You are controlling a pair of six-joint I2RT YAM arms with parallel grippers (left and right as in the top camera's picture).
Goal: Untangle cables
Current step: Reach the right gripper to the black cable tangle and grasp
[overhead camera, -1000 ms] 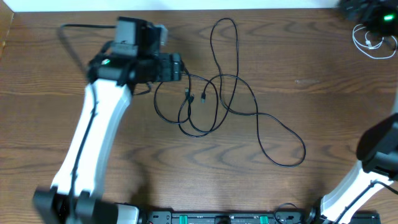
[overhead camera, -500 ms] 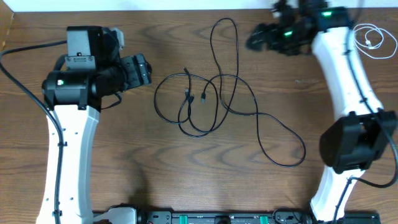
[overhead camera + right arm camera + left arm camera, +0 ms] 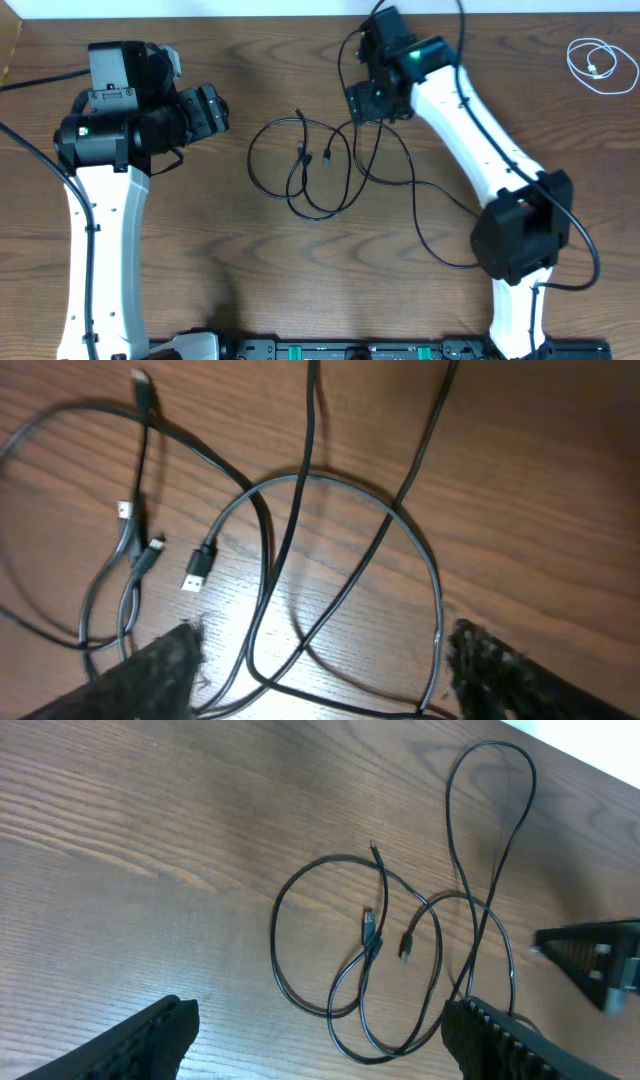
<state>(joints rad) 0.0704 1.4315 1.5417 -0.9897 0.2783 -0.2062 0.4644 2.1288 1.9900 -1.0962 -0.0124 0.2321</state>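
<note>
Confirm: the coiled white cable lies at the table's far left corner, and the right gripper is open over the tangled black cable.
Wrong corner: the overhead view shows the coiled white cable at the far right corner of the table. The right gripper is open over the tangled black cable.

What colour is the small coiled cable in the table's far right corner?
The coiled cable is white, seen best in the overhead view.

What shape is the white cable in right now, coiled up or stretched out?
Coiled: the white cable lies in small overlapping loops, in the overhead view's top right corner.
</note>
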